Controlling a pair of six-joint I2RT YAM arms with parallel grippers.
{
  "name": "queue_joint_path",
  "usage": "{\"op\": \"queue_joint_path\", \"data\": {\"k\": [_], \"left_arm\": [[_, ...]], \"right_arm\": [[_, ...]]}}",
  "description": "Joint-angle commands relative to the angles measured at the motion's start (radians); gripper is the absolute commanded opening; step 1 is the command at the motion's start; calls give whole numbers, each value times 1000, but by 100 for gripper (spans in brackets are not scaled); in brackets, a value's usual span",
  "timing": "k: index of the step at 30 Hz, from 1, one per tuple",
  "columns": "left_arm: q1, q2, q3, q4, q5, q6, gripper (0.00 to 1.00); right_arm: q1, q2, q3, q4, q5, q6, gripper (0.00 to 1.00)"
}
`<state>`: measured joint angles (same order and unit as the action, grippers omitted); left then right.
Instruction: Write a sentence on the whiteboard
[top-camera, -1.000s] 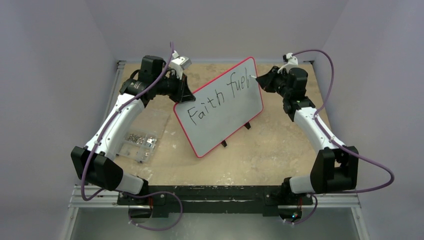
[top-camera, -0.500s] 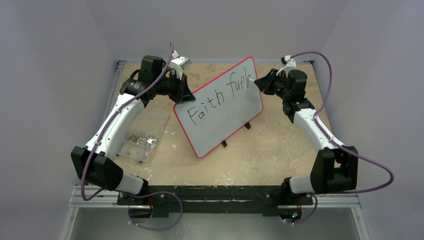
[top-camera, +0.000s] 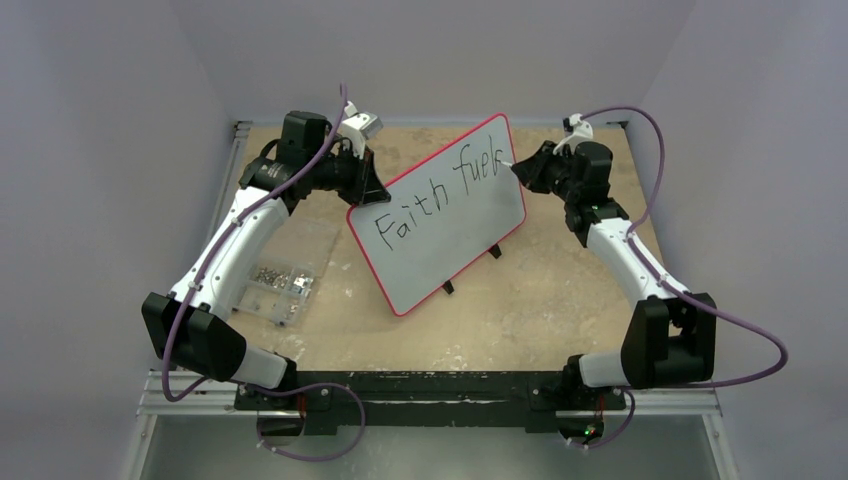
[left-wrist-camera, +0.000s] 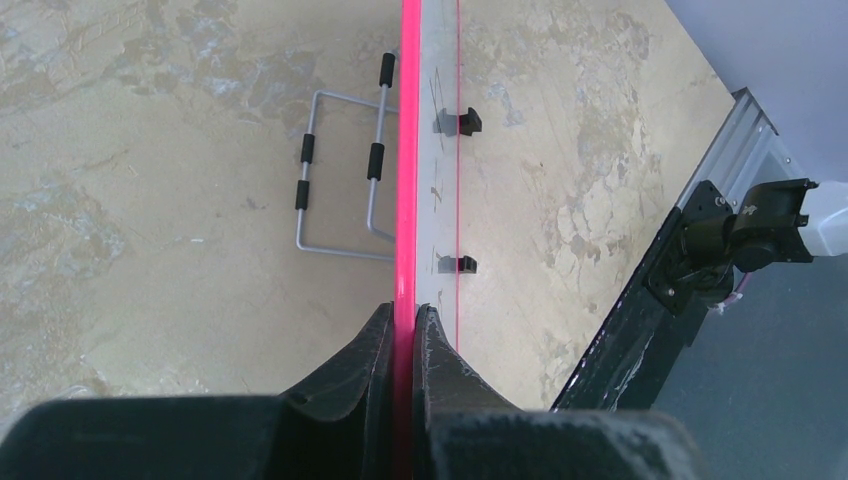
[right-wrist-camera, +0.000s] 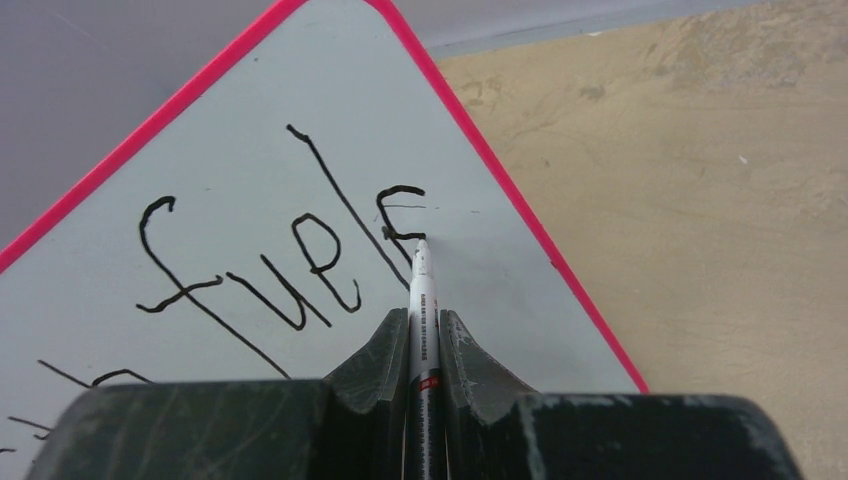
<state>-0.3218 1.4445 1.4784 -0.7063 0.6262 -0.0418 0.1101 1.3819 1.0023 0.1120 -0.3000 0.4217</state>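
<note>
Top external view first: where is the whiteboard (top-camera: 440, 250)?

It stands about in the middle of the bench (top-camera: 540, 300), a little to the far side. It is turned diagonal, and its white face leans back and looks upward. One corner points to the far edge of the bench. Two small black feet (top-camera: 447, 287) show under its near right edge.

What is written on it?

The sentence (top-camera: 440, 195) runs along the far part of the face in thin black strokes. I read "Faith", then "fuel". After the "l" there is a small hooked stroke, only a part of one more letter.

Who holds the board?

The left hand (left-wrist-camera: 405, 312). In the left wrist view its two fingers are pressed on the thin red rim, one finger on each face of the board. In the top view this grip is at the far left edge of the board.

And the right hand?

The right hand (right-wrist-camera: 422, 318) is near the far right corner of the board. It is clamped on a marker (right-wrist-camera: 420, 275), which lies straight between the fingers and points forward. In the right wrist view the tip is at the lower end of the hooked stroke and seems to touch the face.

What else is around?

Behind the board a wire stand (left-wrist-camera: 374, 160) with black sleeves lies on the bench. I cannot tell if it touches the board. Near and left of the board, beside the left arm, lies a clear plastic box (top-camera: 283, 282) with small metal parts.
</note>
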Motion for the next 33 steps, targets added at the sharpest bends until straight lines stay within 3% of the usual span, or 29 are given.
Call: {"op": "queue_joint_path", "data": {"k": [1, 9, 33], "left_arm": [[9, -42, 14, 77, -51, 54, 0], [9, -43, 14, 77, -51, 54, 0], [9, -46, 14, 78, -46, 52, 0]], "right_arm": [[0, -18, 26, -27, 76, -17, 0], [0, -12, 30, -50, 111, -18, 0], [1, -38, 22, -62, -30, -25, 0]]}}
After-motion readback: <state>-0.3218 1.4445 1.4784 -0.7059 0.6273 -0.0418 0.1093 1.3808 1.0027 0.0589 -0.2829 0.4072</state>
